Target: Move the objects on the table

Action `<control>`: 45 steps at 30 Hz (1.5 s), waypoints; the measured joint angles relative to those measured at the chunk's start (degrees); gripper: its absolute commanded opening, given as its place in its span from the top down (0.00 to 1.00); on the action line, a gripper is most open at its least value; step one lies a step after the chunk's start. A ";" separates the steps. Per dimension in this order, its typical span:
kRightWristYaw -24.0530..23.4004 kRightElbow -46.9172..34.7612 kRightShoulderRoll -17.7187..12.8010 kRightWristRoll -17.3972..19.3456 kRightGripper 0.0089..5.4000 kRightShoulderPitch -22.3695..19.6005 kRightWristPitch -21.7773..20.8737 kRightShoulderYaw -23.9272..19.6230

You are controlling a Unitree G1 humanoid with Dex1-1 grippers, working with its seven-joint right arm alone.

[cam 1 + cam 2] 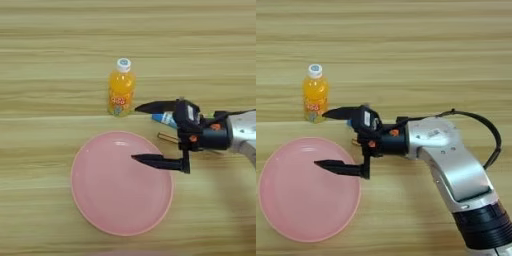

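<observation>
The small orange-drink bottle (pixel 121 88) with its white cap stands upright on the wooden table (pixel 50 60), just beyond the pink plate (pixel 107 200). My right gripper (pixel 135 132) is open, its two black fingers spread wide. The far finger (pixel 155 106) points at the bottle's base; the near finger (pixel 157 162) hangs over the plate's right part. The blue glue-stick tube (pixel 164 119) lies on the table under the gripper's body, mostly hidden, with only its blue and white end showing. Nothing sits between the fingers.
The pink plate (pixel 301 200) holds nothing. My silver forearm (pixel 456 165) reaches in from the bottom right, with a black cable (pixel 491 130) looping beside it. A thin brass-coloured rod (pixel 167 137) shows beneath the gripper's body.
</observation>
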 measured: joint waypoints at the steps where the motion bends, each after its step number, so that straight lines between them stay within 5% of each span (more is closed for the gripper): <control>1: -0.05 0.43 0.02 -0.50 0.00 0.10 0.00 0.48; 21: -3.34 7.99 4.97 -7.15 0.00 -1.21 -2.02 6.98; 32: -3.19 9.94 4.63 -10.76 0.00 -1.20 -1.67 9.80; 38: 0.91 9.32 2.68 -11.80 0.00 -1.23 0.12 13.09; 45: 1.56 12.41 4.21 -14.95 0.00 -3.52 1.03 17.73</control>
